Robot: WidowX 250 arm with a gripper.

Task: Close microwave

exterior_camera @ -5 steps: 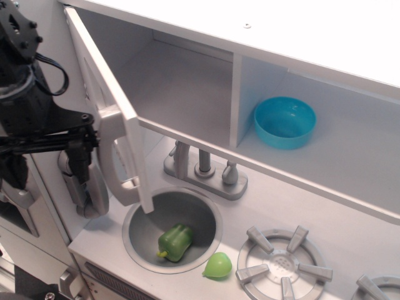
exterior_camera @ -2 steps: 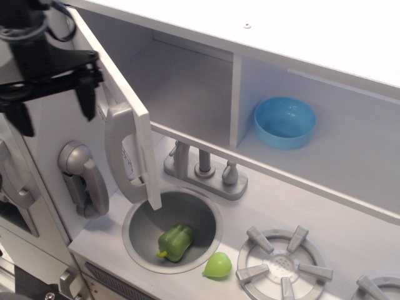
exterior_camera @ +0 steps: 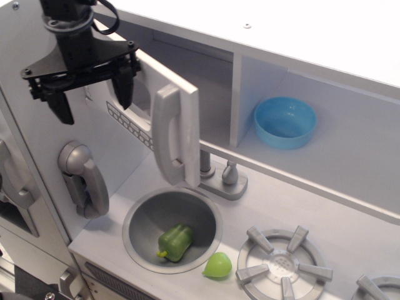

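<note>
The silver-grey microwave door stands about half open, swung out from the compartment at upper left. Its tall grey bar handle is at the free edge, with a row of small buttons along the door's lower part. My black gripper is open, its two fingers pointing down. It sits against the outer face of the door near the hinge side, holding nothing. The door window is mostly hidden behind the gripper.
A grey phone-like handle hangs on the left side panel. A blue bowl sits in the right shelf compartment. A faucet stands behind the sink, which holds a green pepper. A light green fruit and burners are at front right.
My gripper has risen and moved right, from beside the side panel to the door's outer face. The door has swung from wide open toward the compartment, now about half shut.
</note>
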